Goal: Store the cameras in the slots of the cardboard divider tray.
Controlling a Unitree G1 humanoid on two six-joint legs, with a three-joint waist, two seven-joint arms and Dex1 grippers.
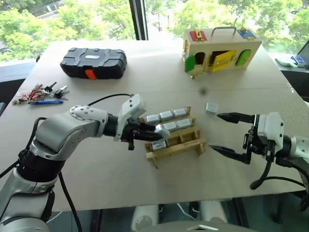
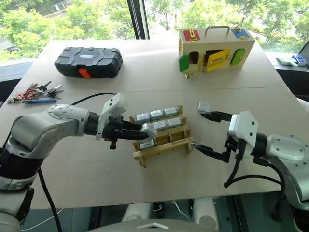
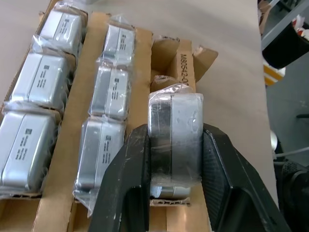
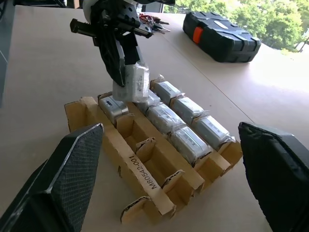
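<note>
- The left tool (image 1: 153,134) is clenched on 1 camera (image 3: 175,137), a small silver-grey block sealed in a clear plastic wrap, held over the near row of the cardboard tray (image 1: 186,145) in the centre of the head view.
- The left wrist view shows the 2 black fingers (image 3: 130,179) pressing the block's narrow sides, the wrapped top standing proud between them — a sound place to hold, since the flat sides are rigid.
- The block looks hard and compact, probably light for its size; the film around it is glossy and loose at the edges, so I judge it slippery and apt to bunch or snag on a slot wall.
- The tray is thin slotted cardboard with protruding ends — light, soft at the edges, likely to slide on the counter (image 1: 145,72) or buckle if a block is pushed in crooked.
- 6 wrapped blocks fill the 2 far rows, and 1 more sits in the near row under the held one; the rest of that row looks empty.
- Another block (image 1: 211,107) lies loose on the counter to the right of the tray, just beside the upper finger of the right tool (image 1: 225,134).
- The right tool is released, fingers spread wide, right of the tray and grasping nothing.
</note>
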